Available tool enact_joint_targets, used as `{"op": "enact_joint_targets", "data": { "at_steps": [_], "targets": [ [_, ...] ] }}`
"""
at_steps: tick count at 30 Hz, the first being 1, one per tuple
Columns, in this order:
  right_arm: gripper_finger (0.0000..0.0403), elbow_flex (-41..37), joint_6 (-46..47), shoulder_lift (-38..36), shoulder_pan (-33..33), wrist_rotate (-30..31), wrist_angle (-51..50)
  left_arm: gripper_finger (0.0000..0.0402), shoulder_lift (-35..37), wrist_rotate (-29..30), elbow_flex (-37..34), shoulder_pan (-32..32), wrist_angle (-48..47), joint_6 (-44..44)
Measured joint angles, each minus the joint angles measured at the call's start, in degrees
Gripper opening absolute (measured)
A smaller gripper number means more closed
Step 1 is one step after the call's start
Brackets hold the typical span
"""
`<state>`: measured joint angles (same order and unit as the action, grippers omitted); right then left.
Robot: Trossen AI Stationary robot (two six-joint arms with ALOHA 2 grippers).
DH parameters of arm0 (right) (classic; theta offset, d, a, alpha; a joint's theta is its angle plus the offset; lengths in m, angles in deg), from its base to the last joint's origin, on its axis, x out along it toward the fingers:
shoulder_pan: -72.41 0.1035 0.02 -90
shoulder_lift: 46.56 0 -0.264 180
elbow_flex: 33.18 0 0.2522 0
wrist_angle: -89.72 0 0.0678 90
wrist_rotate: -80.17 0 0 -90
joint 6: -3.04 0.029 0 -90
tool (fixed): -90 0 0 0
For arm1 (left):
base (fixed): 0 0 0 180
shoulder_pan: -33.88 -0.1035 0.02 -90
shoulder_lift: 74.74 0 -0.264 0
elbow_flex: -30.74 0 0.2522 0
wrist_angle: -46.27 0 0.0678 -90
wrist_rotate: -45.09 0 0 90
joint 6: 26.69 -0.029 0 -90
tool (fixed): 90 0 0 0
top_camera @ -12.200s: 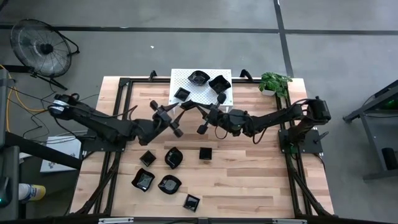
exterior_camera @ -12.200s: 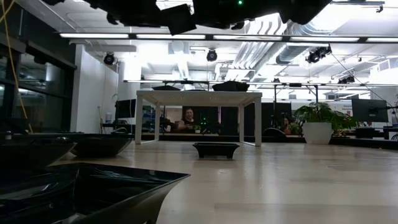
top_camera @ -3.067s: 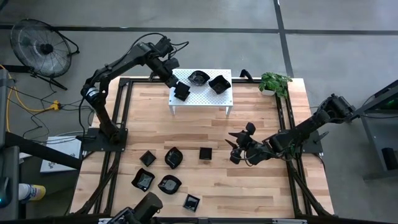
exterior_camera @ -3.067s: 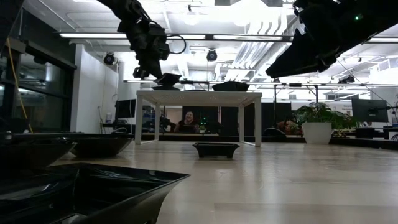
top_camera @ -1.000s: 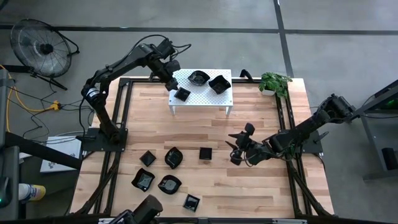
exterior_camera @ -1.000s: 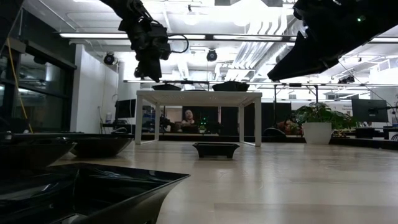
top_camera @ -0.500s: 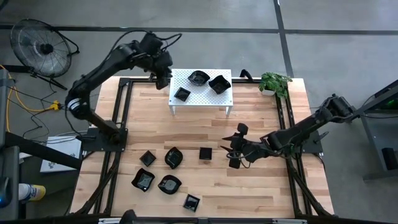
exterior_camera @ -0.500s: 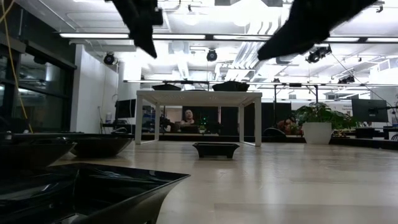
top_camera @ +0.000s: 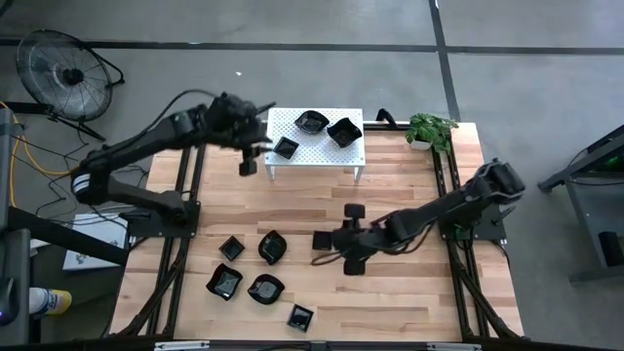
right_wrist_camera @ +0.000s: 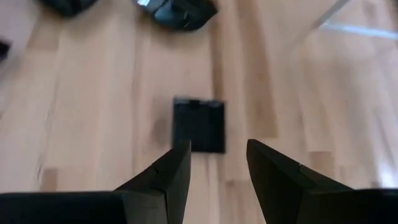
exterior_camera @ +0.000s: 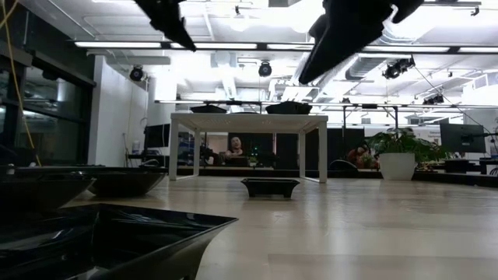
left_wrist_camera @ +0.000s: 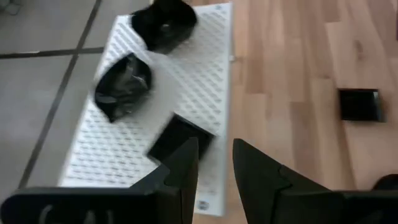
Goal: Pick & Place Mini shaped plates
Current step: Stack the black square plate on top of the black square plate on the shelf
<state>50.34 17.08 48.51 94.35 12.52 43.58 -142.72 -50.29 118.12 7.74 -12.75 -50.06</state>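
Three glossy black mini plates sit on the white perforated stand [top_camera: 315, 136]: a rounded one [top_camera: 312, 121], a wavy one [top_camera: 343, 130] and a square one [top_camera: 285, 147], which also shows in the left wrist view [left_wrist_camera: 180, 140]. Six more lie on the wooden table, among them a square plate [top_camera: 322, 239]. My left gripper [top_camera: 251, 157] hangs open and empty off the stand's left end. My right gripper [top_camera: 337, 240] is open and empty above the table. In its wrist view [right_wrist_camera: 217, 148] the square plate [right_wrist_camera: 199, 124] lies just ahead of its fingertips.
Five plates lie at the table's near left: [top_camera: 231, 247], [top_camera: 273, 246], [top_camera: 224, 282], [top_camera: 265, 289], [top_camera: 300, 317]. A potted plant [top_camera: 429, 128] stands at the far right corner. Black frame rails run along both sides. A fan [top_camera: 66, 70] stands on the floor beyond the table.
My left gripper has drawn back from the square plate on the stand, rising and going toward the table's left and near edges; the plate stays on the stand. My right gripper has gone toward the table's left edge, up to the square plate on the table.
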Motion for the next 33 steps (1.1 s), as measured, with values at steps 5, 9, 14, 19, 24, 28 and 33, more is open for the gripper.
{"op": "enact_joint_targets", "data": {
  "at_steps": [5,9,14,19,24,28,33],
  "targets": [
    [0.0152,2.4,-1.4,6.0,0.6,-7.9,-1.9,0.0097,9.5,0.3,-14.3,3.0,8.9,5.9],
    [0.0152,2.5,-6.7,10.0,1.6,-9.4,-1.1,0.0097,17.5,0.2,-23.6,6.7,18.0,9.8],
    [0.0152,2.4,-6.4,13.8,1.8,-9.4,4.4,0.0097,26.0,4.6,-31.9,11.7,23.2,13.2],
    [0.0152,2.5,-3.3,15.2,0.4,-5.4,8.4,0.0097,31.3,7.9,-36.5,16.1,25.3,14.7],
    [0.0152,2.5,-2.2,15.3,-1.0,-4.9,9.0,0.0097,33.4,11.1,-37.7,19.7,25.6,14.8],
    [0.0152,2.5,-2.5,15.3,-1.1,-3.8,9.6,0.0097,33.4,13.1,-37.7,22.2,25.5,14.6],
    [0.0152,2.6,-2.7,16.6,-1.3,-5.0,9.9,0.0097,33.4,15.0,-37.7,23.9,25.5,14.6]
  ]
}}
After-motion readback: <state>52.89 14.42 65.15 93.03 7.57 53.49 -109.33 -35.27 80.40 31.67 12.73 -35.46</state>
